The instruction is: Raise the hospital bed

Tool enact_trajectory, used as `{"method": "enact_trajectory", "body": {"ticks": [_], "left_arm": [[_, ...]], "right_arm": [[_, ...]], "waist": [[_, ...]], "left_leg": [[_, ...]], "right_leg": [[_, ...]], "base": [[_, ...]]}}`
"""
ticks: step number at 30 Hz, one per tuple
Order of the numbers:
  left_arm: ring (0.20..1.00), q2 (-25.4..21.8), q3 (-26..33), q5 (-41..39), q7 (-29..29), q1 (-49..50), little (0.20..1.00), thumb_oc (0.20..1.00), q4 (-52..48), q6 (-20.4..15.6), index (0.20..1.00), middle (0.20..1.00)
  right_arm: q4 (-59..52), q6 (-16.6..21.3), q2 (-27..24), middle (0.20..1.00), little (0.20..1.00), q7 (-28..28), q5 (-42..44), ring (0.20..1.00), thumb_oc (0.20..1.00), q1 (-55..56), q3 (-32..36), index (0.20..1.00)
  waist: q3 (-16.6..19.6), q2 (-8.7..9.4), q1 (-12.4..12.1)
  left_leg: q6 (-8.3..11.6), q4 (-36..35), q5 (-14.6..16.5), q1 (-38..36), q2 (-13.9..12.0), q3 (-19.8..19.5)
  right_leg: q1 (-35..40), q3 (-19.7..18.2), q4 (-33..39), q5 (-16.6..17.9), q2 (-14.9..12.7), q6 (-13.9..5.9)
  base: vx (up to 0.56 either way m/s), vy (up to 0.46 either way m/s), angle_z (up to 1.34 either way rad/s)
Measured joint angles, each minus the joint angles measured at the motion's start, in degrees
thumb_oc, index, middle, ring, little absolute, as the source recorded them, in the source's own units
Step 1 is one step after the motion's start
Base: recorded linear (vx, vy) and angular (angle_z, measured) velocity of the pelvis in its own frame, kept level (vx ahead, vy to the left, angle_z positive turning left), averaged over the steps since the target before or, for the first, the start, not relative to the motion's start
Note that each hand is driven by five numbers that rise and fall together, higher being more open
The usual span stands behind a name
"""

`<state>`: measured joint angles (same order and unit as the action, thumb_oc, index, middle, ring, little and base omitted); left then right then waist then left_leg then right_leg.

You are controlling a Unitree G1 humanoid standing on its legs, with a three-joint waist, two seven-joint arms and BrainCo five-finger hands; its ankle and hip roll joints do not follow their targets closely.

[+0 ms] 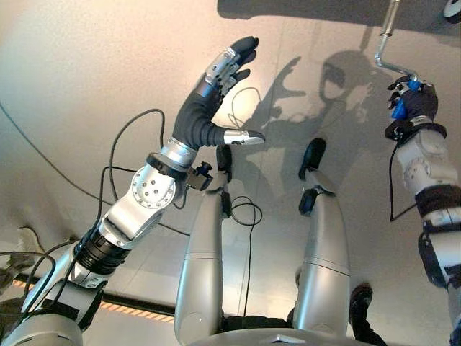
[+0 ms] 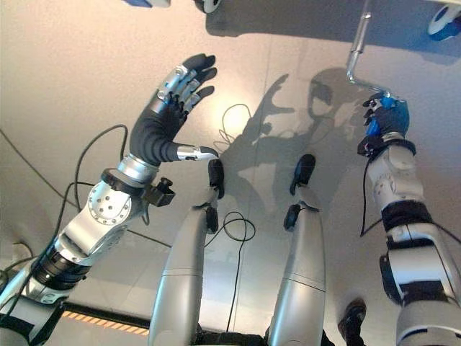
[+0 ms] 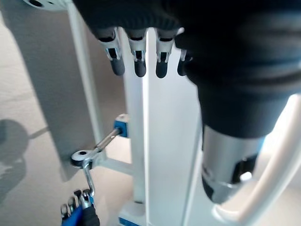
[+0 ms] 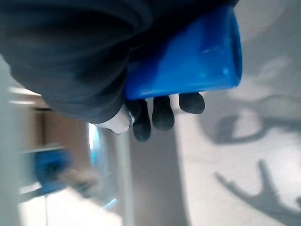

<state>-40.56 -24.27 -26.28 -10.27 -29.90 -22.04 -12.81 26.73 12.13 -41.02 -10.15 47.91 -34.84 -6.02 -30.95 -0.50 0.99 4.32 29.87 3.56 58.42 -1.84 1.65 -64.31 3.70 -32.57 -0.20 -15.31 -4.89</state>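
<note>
Right hand (image 2: 384,119) has its fingers curled round the blue grip (image 4: 188,56) of the crank (image 1: 389,50) at the bed (image 3: 164,155) foot. Left hand (image 1: 209,94) spread, idle. Rigid steel crank; expect stiff turning. Keep your hold on the grip.

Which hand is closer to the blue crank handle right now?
The right hand: its fingers are curled round the blue crank handle. The left hand is spread open in the air, well off to the left of the crank and touching nothing.
</note>
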Motion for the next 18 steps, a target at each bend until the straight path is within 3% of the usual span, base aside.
{"method": "enact_trajectory", "body": {"ticks": [10,18], "left_arm": [[1.0,-1.9,3.8,0.7,0.3,4.1,1.0,1.0,-2.0,0.2,1.0,1.0],[1.0,-3.4,4.8,0.7,1.3,5.2,1.0,1.0,-2.5,0.2,1.0,1.0]], "right_arm": [[-13.4,-0.8,3.6,0.2,0.2,-1.3,2.2,0.2,0.2,9.7,1.1,0.2],[-16.4,-4.0,1.9,0.2,0.2,-0.3,9.1,0.2,0.2,12.1,-2.8,0.2]], "waist": [[0.0,1.15,-0.3],[-0.1,1.56,-0.6]], "left_leg": [[0.74,-4.3,-0.3,-5.3,-0.8,-0.7],[0.74,-5.6,-0.3,-9.6,-1.1,-1.9]], "right_leg": [[6.5,1.9,5.2,0.2,0.9,-0.21],[12.6,3.3,8.0,0.3,1.1,-0.26]], "base": [[-0.02,0.0,0.0],[0.01,0.021,0.05]]}}
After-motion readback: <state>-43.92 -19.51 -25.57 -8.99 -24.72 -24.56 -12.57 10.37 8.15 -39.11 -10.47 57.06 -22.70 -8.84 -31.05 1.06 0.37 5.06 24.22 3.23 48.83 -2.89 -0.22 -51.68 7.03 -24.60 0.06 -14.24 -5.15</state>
